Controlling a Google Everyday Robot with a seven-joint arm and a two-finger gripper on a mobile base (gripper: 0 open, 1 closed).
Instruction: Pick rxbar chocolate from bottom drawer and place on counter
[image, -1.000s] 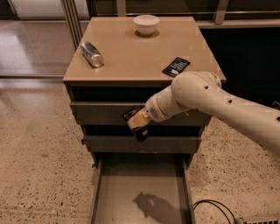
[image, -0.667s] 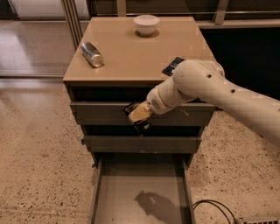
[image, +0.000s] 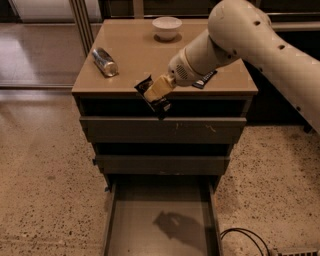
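Observation:
My gripper (image: 154, 94) is shut on the rxbar chocolate (image: 152, 97), a slim black wrapped bar. It holds the bar tilted at the front edge of the counter (image: 135, 55), just above the top drawer front. The bottom drawer (image: 162, 220) is pulled out below, and its plain grey floor shows only the arm's shadow.
On the counter lie a silver can (image: 105, 62) on its side at the left, a white bowl (image: 167, 27) at the back, and a black packet with a white patch (image: 205, 78) at the right, partly behind my arm. A black cable (image: 245, 237) lies on the floor at the lower right.
My gripper has risen with the bar from in front of the middle drawers to the counter's front edge. The arm has swung up over the counter's right side.

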